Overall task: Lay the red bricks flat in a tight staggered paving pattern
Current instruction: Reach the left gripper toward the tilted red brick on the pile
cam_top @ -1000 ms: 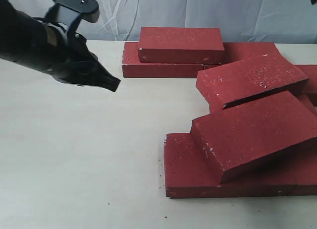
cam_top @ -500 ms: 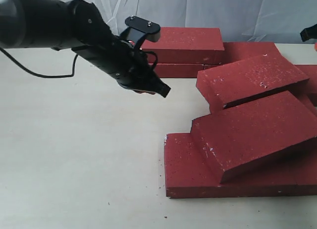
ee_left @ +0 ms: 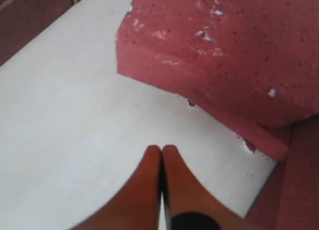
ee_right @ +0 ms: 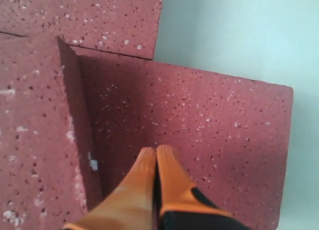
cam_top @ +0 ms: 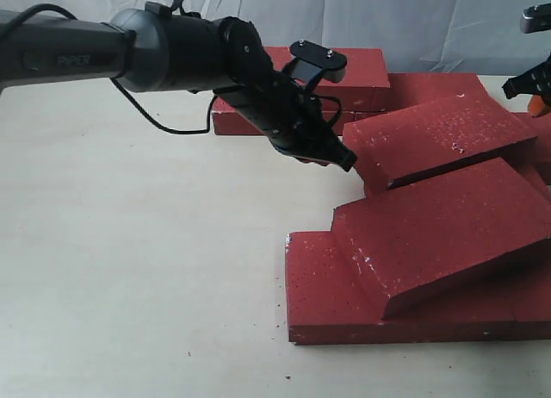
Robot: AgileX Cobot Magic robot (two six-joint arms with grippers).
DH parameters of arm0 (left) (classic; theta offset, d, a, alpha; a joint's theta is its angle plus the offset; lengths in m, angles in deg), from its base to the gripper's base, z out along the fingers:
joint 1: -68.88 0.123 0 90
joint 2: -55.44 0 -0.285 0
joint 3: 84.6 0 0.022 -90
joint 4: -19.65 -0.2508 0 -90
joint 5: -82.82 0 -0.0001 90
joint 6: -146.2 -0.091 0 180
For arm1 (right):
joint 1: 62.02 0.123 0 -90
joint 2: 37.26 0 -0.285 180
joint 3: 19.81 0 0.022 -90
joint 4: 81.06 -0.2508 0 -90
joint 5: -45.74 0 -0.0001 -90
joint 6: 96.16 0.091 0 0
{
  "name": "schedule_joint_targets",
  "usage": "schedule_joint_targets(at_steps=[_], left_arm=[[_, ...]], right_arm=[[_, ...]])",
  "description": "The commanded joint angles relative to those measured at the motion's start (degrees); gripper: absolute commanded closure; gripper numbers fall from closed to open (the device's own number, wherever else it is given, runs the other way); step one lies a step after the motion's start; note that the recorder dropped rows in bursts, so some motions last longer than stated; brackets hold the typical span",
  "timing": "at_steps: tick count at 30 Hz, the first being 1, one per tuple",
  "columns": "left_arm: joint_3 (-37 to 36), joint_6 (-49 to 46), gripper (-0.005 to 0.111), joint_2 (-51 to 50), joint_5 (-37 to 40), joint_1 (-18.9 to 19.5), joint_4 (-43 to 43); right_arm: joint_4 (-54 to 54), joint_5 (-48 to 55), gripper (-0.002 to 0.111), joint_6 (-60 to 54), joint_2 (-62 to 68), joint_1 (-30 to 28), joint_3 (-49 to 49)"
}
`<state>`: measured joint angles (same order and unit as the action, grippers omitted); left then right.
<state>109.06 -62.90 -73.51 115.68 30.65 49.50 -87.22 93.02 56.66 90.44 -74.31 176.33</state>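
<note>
Left gripper (cam_top: 343,159) pinched closed, empty, tip just beside the corner of a tilted brick (cam_top: 439,139). Right gripper (ee_right: 156,151) closed too, above the red bricks (cam_top: 430,234) heaped on the table (cam_top: 129,269), right side.

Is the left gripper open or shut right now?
Shut: on the left gripper the orange fingers meet with no gap in its wrist view, tips over the table near a brick.

My left gripper (cam_top: 343,160) has swung in to just beside a corner of the tilted brick (cam_top: 439,138); my right gripper (cam_top: 527,81) has appeared past its opposite end.
</note>
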Motion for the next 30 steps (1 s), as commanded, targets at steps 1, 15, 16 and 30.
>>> schedule_joint_targets(at_steps=[1,15,16,30], left_arm=[[3.97,-0.13,0.107,-2.76,2.14,-1.33,0.7],[7.92,-0.13,0.107,-5.0,3.13,-2.5,1.82],[7.92,-0.13,0.107,-5.16,3.13,-2.49,1.82],[8.14,-0.13,0.107,-5.67,0.39,-2.49,3.28]], right_arm=[[0.51,-0.2,0.109,-0.11,0.63,-0.37,0.4],[-0.52,1.69,0.109,-2.77,2.62,-0.25,0.4],[-0.52,1.69,0.109,-2.77,2.62,-0.25,0.4],[-5.72,5.98,0.109,-5.66,2.09,-0.25,0.77]])
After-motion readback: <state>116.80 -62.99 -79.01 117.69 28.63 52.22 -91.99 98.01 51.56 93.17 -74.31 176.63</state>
